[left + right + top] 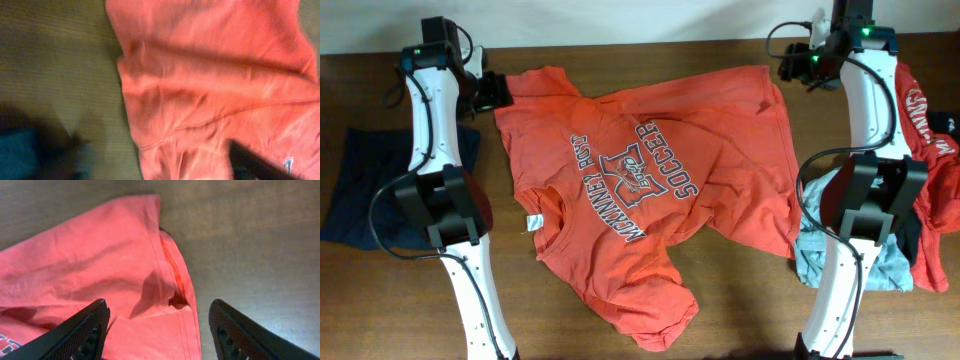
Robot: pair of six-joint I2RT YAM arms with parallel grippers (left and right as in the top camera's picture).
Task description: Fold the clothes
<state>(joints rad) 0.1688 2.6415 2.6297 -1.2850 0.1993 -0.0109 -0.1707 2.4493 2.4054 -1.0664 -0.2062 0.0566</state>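
Observation:
An orange T-shirt (650, 170) with grey "SOCCER" lettering lies spread out and wrinkled on the brown table (740, 290). My left gripper (490, 92) is at the shirt's far left corner. The left wrist view is blurred: it shows orange cloth (215, 75), one dark finger at the lower right and a dark shape at the lower left, with nothing held. My right gripper (795, 65) is at the shirt's far right corner. In the right wrist view its fingers (157, 330) are wide open, straddling the shirt's hemmed edge (172, 275) well above the cloth.
A dark navy garment (360, 190) lies at the left edge of the table. A pile of clothes sits at the right: a red garment (932, 130) and a light blue one (885, 268). The arm bases stand at the front left and front right.

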